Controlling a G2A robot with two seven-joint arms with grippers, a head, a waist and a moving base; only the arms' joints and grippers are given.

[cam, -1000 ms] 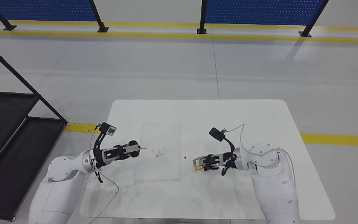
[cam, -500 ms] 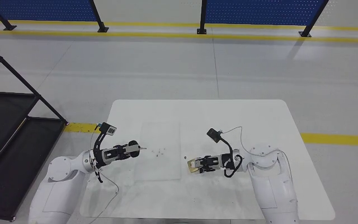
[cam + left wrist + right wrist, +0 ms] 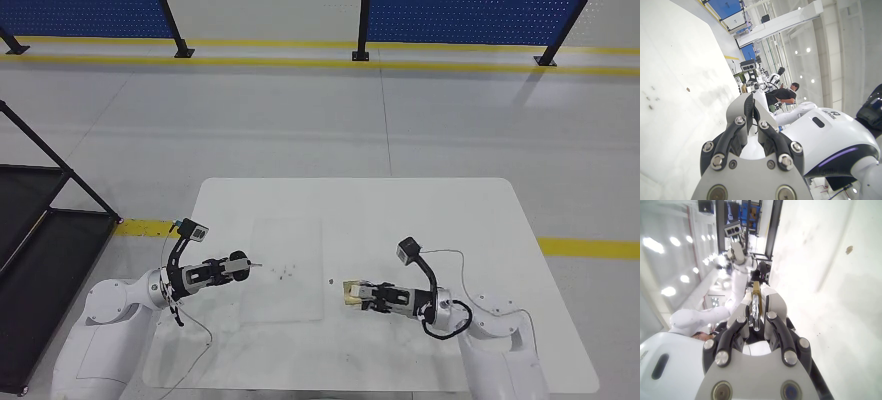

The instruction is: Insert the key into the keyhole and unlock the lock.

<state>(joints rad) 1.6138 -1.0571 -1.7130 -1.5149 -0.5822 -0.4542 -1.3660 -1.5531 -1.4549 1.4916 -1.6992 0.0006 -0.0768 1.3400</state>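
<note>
From above: pinches a small silver metal key [image 3: 256, 265] in the left gripper [image 3: 240, 266] at nine o'clock on the white rectangular table [image 3: 480, 220], with the thin blade poking toward three o'clock. Clamps a brass-bodied padlock with a chrome shackle [image 3: 352, 292] in the right gripper [image 3: 362, 293] near the table's centre, brass end turned toward nine o'clock. Keeps key and padlock well apart, the padlock lying roughly at four o'clock of the key. Looks like the approach step, with no insertion yet.

Left wrist view: presses the black ribbed pads [image 3: 749, 109] flat together, closing the left gripper [image 3: 753, 99] fully on something very thin. Hides the key edge-on between them.

Right wrist view: squeezes the right gripper [image 3: 756, 294] against both flat faces of the padlock [image 3: 755, 287], with the shackle nearest the wrist and the brass body beyond. Cannot make out the keyhole.

May miss the keyhole if the blade arrives off-line or rolled the wrong way, as neither orientation can be confirmed here. May shove the key back through so slim a pinch on contact. May swivel the padlock between the fingers under a sideways push or during the turn, wasting the twist instead of unlocking
</note>
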